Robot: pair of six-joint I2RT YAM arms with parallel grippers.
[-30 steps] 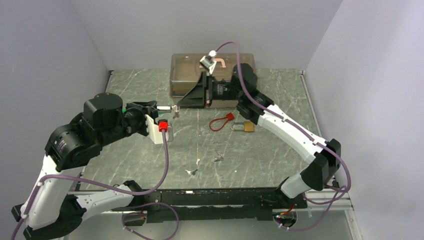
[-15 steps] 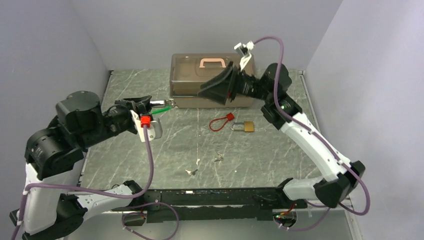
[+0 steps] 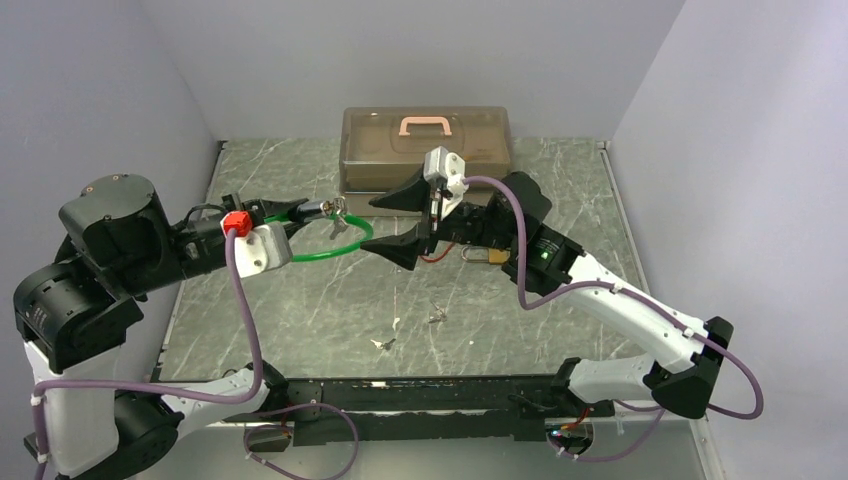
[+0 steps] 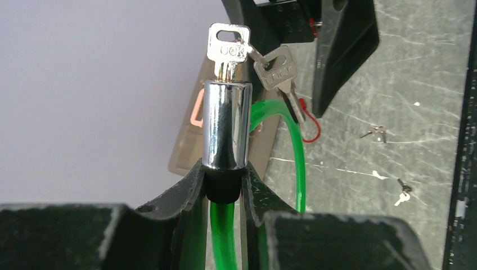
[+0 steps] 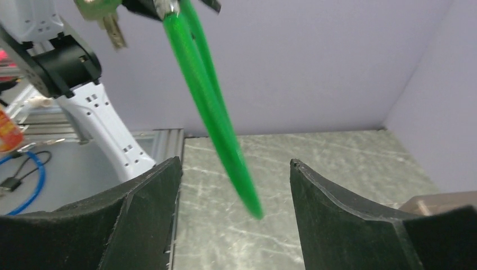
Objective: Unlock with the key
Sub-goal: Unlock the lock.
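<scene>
My left gripper (image 3: 300,212) (image 4: 225,177) is shut on a green cable lock (image 4: 226,126), its jaws clamped on the black collar just below the chrome cylinder. The key (image 4: 228,49) (image 3: 333,206) is stuck in the end of that cylinder, and a second key (image 4: 278,70) hangs from its ring. The green cable loop (image 3: 345,248) (image 5: 214,107) curves out toward my right gripper (image 3: 370,225) (image 5: 236,169). That gripper is open, with the loop's end between its fingers but touching neither.
A small brass padlock (image 3: 496,256) and a red wire tag (image 3: 432,256) lie partly behind my right gripper. Tiny loose keys (image 3: 437,316) (image 3: 383,343) lie on the grey marbled table (image 3: 300,320). A brown translucent box (image 3: 375,140) with a pink handle stands at the back.
My right arm has turned its gripper and opened its jaws. The left arm has risen a little, and the green loop now hangs out.
</scene>
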